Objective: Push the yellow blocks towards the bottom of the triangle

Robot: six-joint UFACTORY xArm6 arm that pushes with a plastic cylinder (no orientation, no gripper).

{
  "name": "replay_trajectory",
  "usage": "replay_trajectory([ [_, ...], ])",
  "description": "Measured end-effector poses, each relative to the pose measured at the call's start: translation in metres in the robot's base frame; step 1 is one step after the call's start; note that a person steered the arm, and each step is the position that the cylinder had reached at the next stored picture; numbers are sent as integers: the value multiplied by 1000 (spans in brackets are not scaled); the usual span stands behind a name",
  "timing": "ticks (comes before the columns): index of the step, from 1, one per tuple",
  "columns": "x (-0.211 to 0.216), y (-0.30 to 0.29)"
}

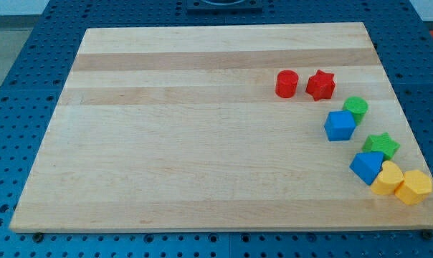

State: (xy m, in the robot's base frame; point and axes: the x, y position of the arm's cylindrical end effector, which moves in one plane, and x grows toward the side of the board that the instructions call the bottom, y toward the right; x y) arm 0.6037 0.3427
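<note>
My tip does not show anywhere in the camera view, and the rod has no jaws to be apart or together, so nothing can be placed against it; I use the view's sides instead.

The two yellow plastic blocks sit at the view's bottom right of the pale wooden board [202, 165]. The inner yellow block [387, 178] touches the outer yellow block [416, 187] on its right; their exact shapes are hard to make out. Touching the inner one on its upper left is a blue plastic block [366, 168], which I take to be the triangle, though its outline is not certain. Above it lie a green plastic star [381, 146], a blue angular block [340, 125], a green cylinder [356, 109], a red star [320, 85] and a red cylinder [286, 84].

Risks, as I judge them:
- The outer yellow block lies just beside the board's right edge, so a push angled rightward or downward could send it off
- The yellows touch, so pushing one off-centre would likely spin or scatter the other
- The blue block is in contact too, so a push carried too far would shove the target itself to the left
</note>
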Motion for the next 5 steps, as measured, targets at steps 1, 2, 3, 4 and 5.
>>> replay_trajectory([
  [1,-5,-8],
  [2,-9,-25],
  [3,-9,-45],
  [4,-13,-62],
  [5,-28,-72],
])
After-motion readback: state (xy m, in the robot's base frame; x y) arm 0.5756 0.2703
